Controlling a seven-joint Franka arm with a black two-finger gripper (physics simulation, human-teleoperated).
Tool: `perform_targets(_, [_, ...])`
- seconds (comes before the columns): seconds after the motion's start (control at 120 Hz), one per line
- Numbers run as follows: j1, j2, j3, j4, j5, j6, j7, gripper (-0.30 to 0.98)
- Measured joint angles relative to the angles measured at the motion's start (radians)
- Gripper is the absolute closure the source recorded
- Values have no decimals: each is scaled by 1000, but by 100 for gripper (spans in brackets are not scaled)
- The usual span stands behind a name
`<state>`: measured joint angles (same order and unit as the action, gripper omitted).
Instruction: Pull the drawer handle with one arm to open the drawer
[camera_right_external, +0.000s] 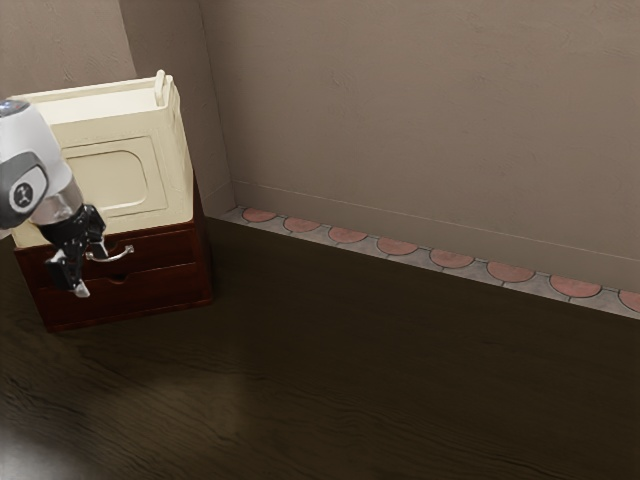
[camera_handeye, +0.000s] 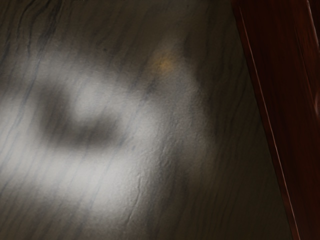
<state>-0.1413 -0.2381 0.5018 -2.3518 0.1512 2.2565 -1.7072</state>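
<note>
In the exterior view my black gripper (camera_right_external: 91, 272) is at the front of the dark red drawer cabinet (camera_right_external: 170, 290), its two fingers spread apart. The curved silver handle (camera_right_external: 121, 252) is on the upper drawer; its left end is close to the upper finger, and whether they touch I cannot tell. The upper drawer (camera_right_external: 172, 248) looks flush with the cabinet. Part of the cabinet (camera_handeye: 280, 100) stands beside my hand in the wrist view.
A cream bin (camera_right_external: 150, 130) rests on top of the cabinet, close to the arm. Dark wood-grained surface (camera_right_external: 350, 360) spreads in front and toward the exterior view's right. Behind runs a wall (camera_right_external: 420, 110) with a strip of red-patterned tiles (camera_right_external: 397, 246) along its base.
</note>
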Motion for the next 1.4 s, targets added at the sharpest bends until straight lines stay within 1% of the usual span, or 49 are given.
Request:
perform_targets(0.242, [-6,47,32,-1,6,111,-97,0])
perform_targets(0.717, [7,213,36,39,-10,345,-205,0])
perform_targets(1.042, [47,232,37,27,-22,399,-242,0])
perform_targets(1.4, [95,261,27,39,-22,448,-264,12])
